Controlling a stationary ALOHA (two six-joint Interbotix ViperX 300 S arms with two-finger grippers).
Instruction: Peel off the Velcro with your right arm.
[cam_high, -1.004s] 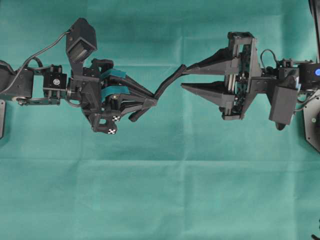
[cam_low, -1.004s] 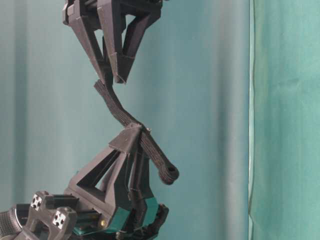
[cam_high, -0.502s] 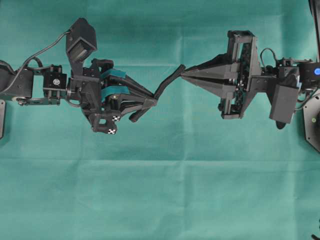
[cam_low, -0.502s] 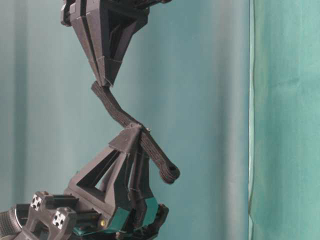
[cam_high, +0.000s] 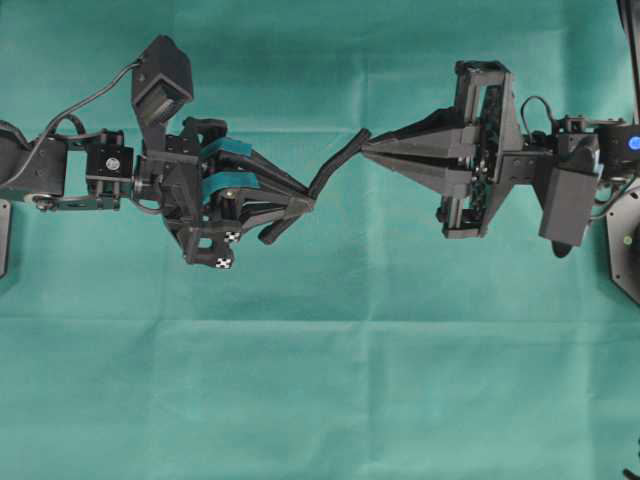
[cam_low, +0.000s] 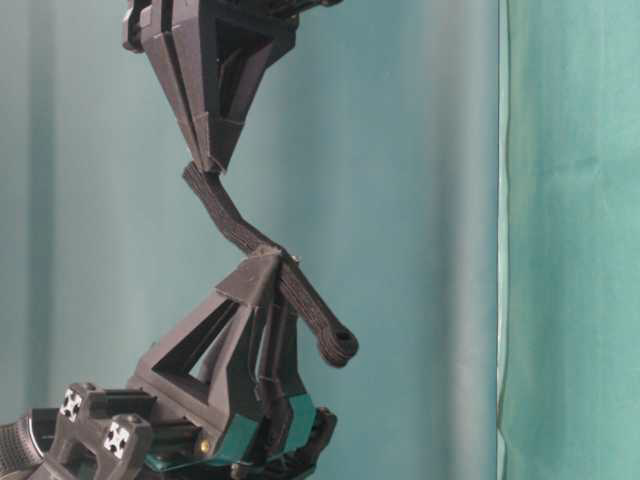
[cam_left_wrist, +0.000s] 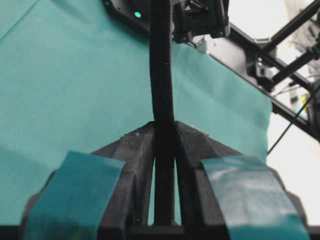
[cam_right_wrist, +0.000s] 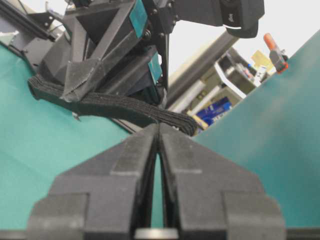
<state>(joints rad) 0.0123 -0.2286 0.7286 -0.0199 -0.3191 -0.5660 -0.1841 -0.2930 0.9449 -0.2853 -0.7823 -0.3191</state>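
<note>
Green cloth (cam_high: 320, 400): covers the whole work surface under both arms; hangs as a backdrop in the table-level view.
Velcro (cam_high: 338, 163): thin black strip, held in the air between the two grippers, clear of the cloth; bends in a shallow S in the table-level view (cam_low: 225, 215).
Velcro, near end: rounded tip with a small hole, pokes out free past the left fingers (cam_low: 338, 345); seen overhead as a short stub below the left fingertips.
Velcro, far end: sits at the tips of the right gripper; in the right wrist view lies crosswise just beyond those tips (cam_right_wrist: 125, 110).
Left gripper (cam_high: 300, 195): teal-taped fingers (cam_left_wrist: 75, 185) pressed against both sides of the strip, clamping it at mid-length; strip runs straight up between them in the left wrist view.
Right gripper (cam_high: 368, 147): plain black pointed fingers, brought fully together, tips meeting on the strip's end; only a hairline seam between the pads in the right wrist view (cam_right_wrist: 159, 131).
Right arm (cam_high: 540, 175): reaches in from the right edge, gripper pointing left toward the left gripper.
Arrangement: grippers tip to tip, near each other, joined only by the strip.
</note>
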